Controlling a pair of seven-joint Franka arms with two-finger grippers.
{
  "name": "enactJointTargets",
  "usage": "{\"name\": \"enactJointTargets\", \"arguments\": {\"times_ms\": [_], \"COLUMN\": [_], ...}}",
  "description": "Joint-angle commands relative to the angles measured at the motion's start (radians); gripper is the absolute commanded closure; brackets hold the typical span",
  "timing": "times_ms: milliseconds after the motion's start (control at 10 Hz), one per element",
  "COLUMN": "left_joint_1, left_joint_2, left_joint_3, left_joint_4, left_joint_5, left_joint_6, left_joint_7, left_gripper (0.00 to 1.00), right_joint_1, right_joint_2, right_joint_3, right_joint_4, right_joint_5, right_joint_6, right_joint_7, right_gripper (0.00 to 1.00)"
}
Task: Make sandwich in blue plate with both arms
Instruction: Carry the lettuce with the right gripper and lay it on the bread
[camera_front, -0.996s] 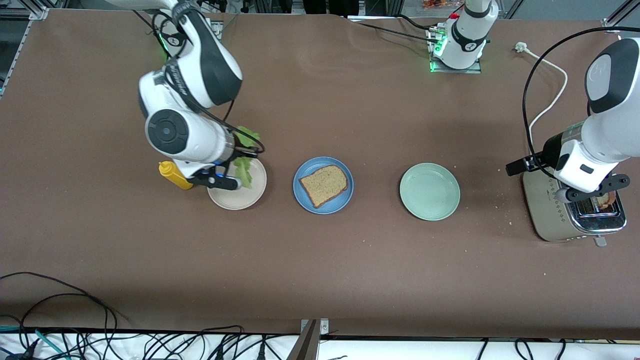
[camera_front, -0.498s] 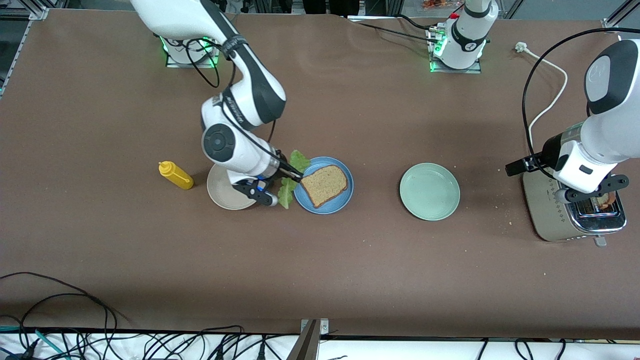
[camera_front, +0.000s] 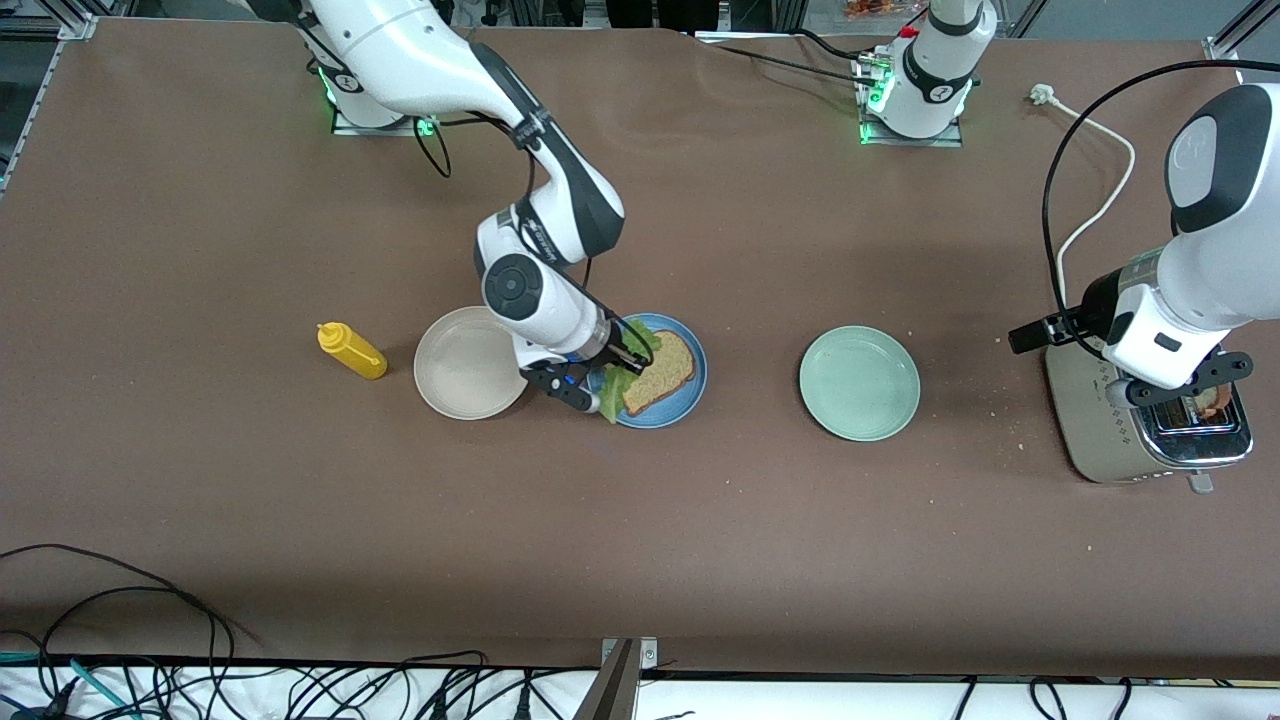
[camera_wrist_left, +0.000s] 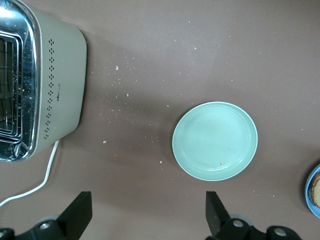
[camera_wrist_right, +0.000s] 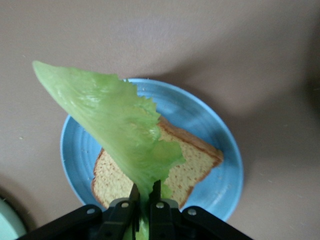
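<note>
- Right gripper (camera_front: 628, 358): over the blue plate (camera_front: 690, 395), at the edge toward the right arm's end of the table; fingers (camera_wrist_right: 134, 192) clamped on a lettuce leaf (camera_wrist_right: 117, 122).
- Lettuce leaf: hanging from the clamped fingers, above the bread slice (camera_front: 660, 372); contact with the bread not discernible.
- Bread slice: one, flat in the blue plate.
- Blue plate: between beige plate (camera_front: 465, 362) and green plate (camera_front: 859, 383), all three in a row.
- Yellow bottle (camera_front: 350, 351): beside the beige plate, toward the right arm's end.
- Left gripper (camera_wrist_left: 145, 220): waiting over the toaster (camera_front: 1150, 430) at the left arm's end; fingers (camera_wrist_left: 77, 215) spread wide, holding nothing.
- Crumbs (camera_wrist_left: 117, 95): scattered on the table between toaster and green plate.
</note>
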Motion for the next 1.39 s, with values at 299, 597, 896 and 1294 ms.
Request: {"name": "enactJointTargets", "arguments": {"times_ms": [299,597,896,1294], "left_joint_1": [-0.003,-0.003,0.008,0.009], "left_joint_2": [0.005,0.005,0.005,0.004], "left_joint_3": [-0.002,-0.002,0.0,0.001], "left_joint_4": [0.017,0.017,0.021,0.021], "left_joint_5": [0.026,0.026,0.028,0.028], "left_joint_6": [-0.014,-0.016,-0.014,-0.016], "left_joint_7": [0.017,0.017,0.021,0.018], "left_gripper": [0.0,0.0,0.0,0.0], "right_joint_1": [0.037,0.037,0.037,0.032], "right_joint_2": [0.013,-0.043,-0.104,-0.199], "right_joint_3": [-0.012,-0.039,-0.058,-0.098], "right_joint_4": [0.021,0.017,0.017,0.021], "right_joint_5": [-0.003,-0.01,-0.019,-0.29], "right_joint_6": [0.059,-0.021,-0.134,-0.346], "right_joint_7": [0.072,0.072,0.073,-0.012], "right_gripper": [0.0,0.0,0.0,0.0]}}
